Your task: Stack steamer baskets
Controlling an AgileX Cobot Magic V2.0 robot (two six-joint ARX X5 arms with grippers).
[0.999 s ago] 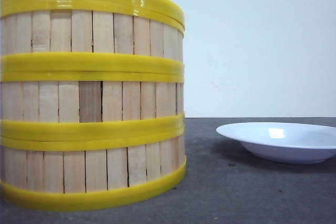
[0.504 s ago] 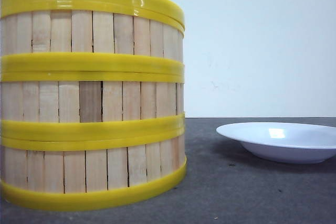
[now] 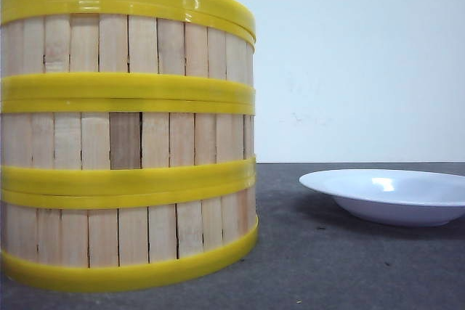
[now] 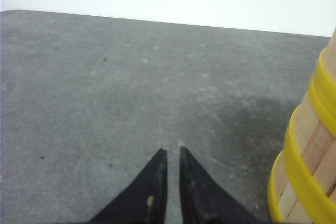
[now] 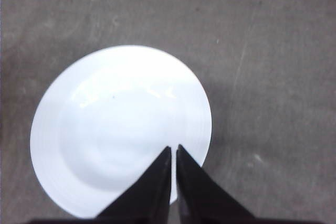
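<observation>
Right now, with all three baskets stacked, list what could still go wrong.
1. The steamer baskets sit slightly uneven: the rims between the lower two look tilted, so a bump might shift the stack.
2. The left tool is low and near the stack; a sideways swing could hit it.
3. The right tool hangs over the white plate; lowering could strike it.

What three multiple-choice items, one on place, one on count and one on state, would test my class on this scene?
1. Where is the white plate relative to the stack of steamer baskets in the front view?
A. Right of it
B. On top of it
C. Left of it

2. How many baskets are stacked?
A. One
B. Two
C. Three

3. What is the state of the right claw?
A. Shut on the plate
B. Shut, holding nothing
C. Wide open

Key: 1 A, the plate lies on the table to the right; 2 C, three slatted tiers show; 3 B, its tips meet above the plate.
</observation>
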